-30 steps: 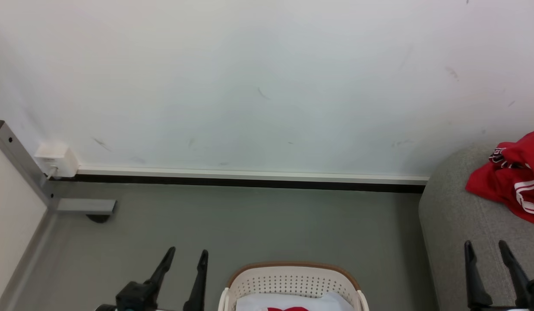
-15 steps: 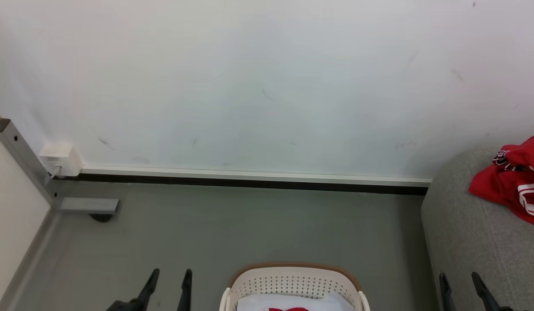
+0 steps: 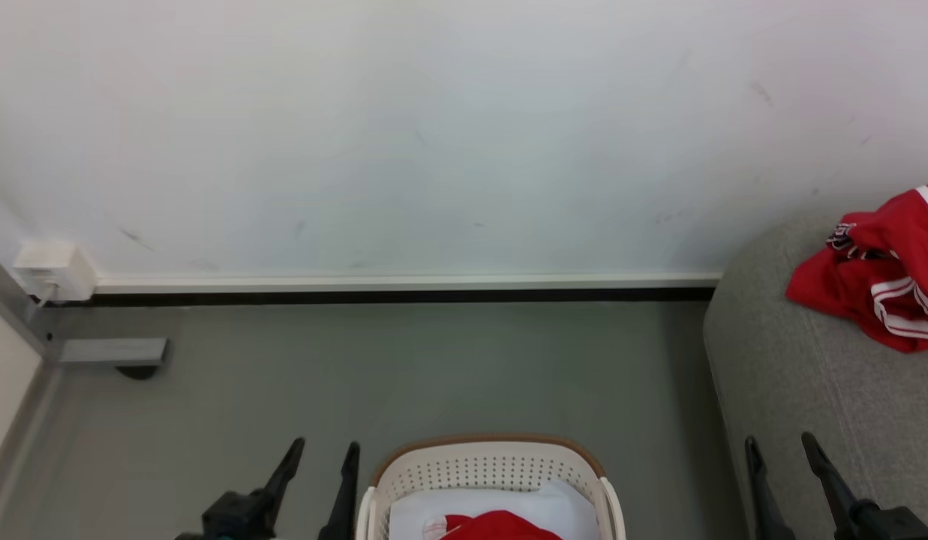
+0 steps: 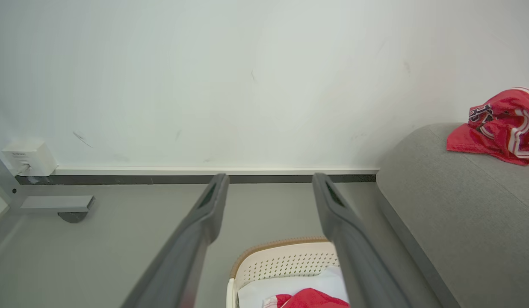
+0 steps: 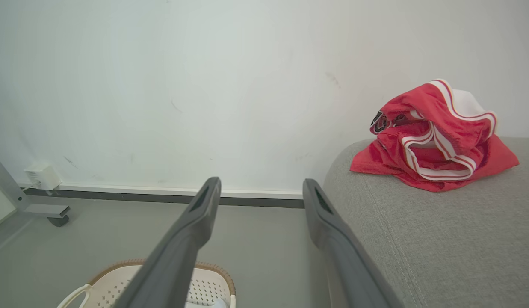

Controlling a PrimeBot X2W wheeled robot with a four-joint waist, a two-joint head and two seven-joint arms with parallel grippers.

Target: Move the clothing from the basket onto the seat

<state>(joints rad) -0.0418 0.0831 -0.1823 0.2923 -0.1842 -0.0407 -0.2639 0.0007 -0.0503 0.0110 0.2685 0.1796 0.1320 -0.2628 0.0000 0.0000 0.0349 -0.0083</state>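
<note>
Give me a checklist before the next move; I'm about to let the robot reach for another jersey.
1. The left hand is open and empty: ok.
2. The right hand is open and empty: ok.
3. A red jersey lies in the basket to pick: ok.
4. The seat has bare room beside the crumpled jersey: ok.
5. A hand is above the basket: not ok, they flank it.
6. Number of garments in the basket: cannot tell, the views cut it off.

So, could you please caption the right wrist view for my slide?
Open right end effector, with the laundry basket at lower left and a crumpled red jersey on the grey seat.
</note>
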